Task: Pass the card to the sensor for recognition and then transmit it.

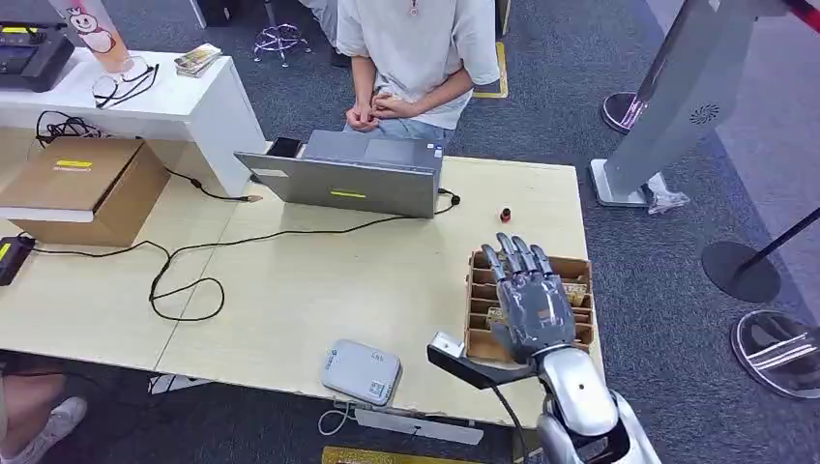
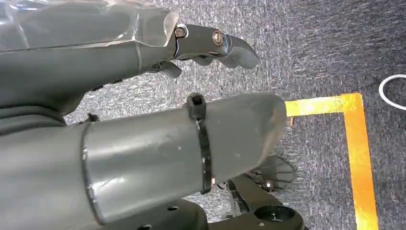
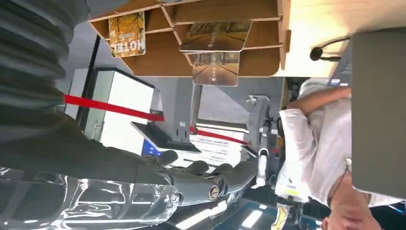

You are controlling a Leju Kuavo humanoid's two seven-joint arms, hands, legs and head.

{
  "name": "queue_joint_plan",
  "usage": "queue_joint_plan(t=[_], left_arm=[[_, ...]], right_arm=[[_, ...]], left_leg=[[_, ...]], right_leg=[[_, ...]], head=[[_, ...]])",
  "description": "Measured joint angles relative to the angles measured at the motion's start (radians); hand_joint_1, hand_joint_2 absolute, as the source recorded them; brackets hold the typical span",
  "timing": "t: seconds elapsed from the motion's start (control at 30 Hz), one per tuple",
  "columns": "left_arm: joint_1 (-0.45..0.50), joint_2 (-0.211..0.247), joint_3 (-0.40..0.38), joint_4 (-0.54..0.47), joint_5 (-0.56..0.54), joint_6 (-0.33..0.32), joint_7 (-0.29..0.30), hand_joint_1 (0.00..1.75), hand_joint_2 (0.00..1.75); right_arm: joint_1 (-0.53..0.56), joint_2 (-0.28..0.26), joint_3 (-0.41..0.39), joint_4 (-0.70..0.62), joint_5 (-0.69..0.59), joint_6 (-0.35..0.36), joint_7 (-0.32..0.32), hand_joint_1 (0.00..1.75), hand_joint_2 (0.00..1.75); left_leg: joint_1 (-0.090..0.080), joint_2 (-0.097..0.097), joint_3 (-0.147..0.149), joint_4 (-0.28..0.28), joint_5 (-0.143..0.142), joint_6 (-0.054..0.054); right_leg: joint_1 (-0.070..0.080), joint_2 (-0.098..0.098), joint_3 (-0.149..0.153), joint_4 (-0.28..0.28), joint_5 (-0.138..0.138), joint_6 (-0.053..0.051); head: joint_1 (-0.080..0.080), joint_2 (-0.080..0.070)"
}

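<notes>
Right hand: the grey many-fingered right hand [image 1: 530,300] hovers over the slotted wooden card rack [image 1: 576,267], fingers stretched out and slightly apart, holding nothing.
Left hand: the left hand [image 2: 143,96] hangs over grey carpet, fingers loosely curved with nothing between them and the thumb.
Cards: three printed cards show in the right wrist view, each standing in its own slot of the rack: a yellow-brown one with lettering [image 3: 127,33] and two with a perspective picture [image 3: 216,35] [image 3: 216,68]. All lie just under the right hand; none is touched.
Sensor: one flat grey rounded card reader [image 1: 361,371] lies on the pale wooden table [image 1: 309,280], near the table edge and to the left of the right hand, apart from it.
Laptop: one grey laptop [image 1: 346,176] sits beyond the right hand, its back towards the robot.
Person: one seated person in a white shirt [image 1: 416,48] is behind the laptop.
</notes>
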Motion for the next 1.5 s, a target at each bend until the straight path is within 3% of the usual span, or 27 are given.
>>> queue_joint_plan(t=[0.5, 0.57, 0.8, 0.9, 0.97, 1.5], left_arm=[[0.0, 0.005, 0.0, 0.0, 0.0, -0.003, 0.0, 0.0, 0.0], [0.0, 0.006, 0.0, 0.0, 0.0, -0.005, 0.0, 0.0, 0.0], [0.0, 0.008, 0.0, 0.0, 0.0, -0.006, 0.0, 0.0, 0.0], [0.0, 0.008, 0.0, 0.0, 0.0, -0.006, 0.0, 0.0, 0.0], [0.0, 0.008, 0.0, 0.0, 0.0, -0.006, 0.0, 0.0, 0.0], [0.0, 0.009, 0.0, 0.0, -0.001, -0.008, 0.0, 0.0, 0.0]], right_arm=[[-0.03, -0.013, -0.012, 0.033, -0.003, 0.014, 0.007, 0.0, 1.75], [-0.033, -0.013, -0.012, 0.037, -0.006, 0.015, 0.007, 0.09, 1.75], [-0.04, -0.02, -0.012, 0.047, -0.021, 0.015, 0.009, 0.16, 1.75], [-0.041, -0.024, -0.012, 0.048, -0.024, 0.015, 0.01, 0.28, 1.75], [-0.041, -0.026, -0.012, 0.049, -0.025, 0.015, 0.01, 0.54, 1.75], [-0.049, -0.038, -0.012, 0.064, -0.041, 0.014, 0.01, 0.45, 1.75]], left_leg=[[0.0, 0.0, 0.0, 0.0, 0.0, 0.0], [0.0, 0.0, 0.0, 0.0, 0.0, 0.0], [0.0, 0.0, 0.0, 0.0, 0.0, 0.0], [0.0, 0.0, 0.0, 0.0, 0.0, 0.0], [0.0, 0.0, 0.0, 0.0, 0.0, 0.0], [0.0, 0.0, 0.0, 0.0, 0.0, 0.0]], right_leg=[[0.0, 0.0, 0.0, 0.0, 0.0, 0.0], [0.0, 0.0, 0.0, 0.0, 0.0, 0.0], [0.0, 0.0, 0.0, 0.0, 0.0, 0.0], [0.0, 0.0, 0.0, 0.0, 0.0, 0.0], [0.0, 0.0, 0.0, 0.0, 0.0, 0.0], [0.0, 0.0, 0.0, 0.0, 0.0, 0.0]], head=[[0.0, 0.0], [0.0, 0.0], [0.0, 0.0], [0.0, 0.0], [0.0, 0.0], [0.0, 0.0]])
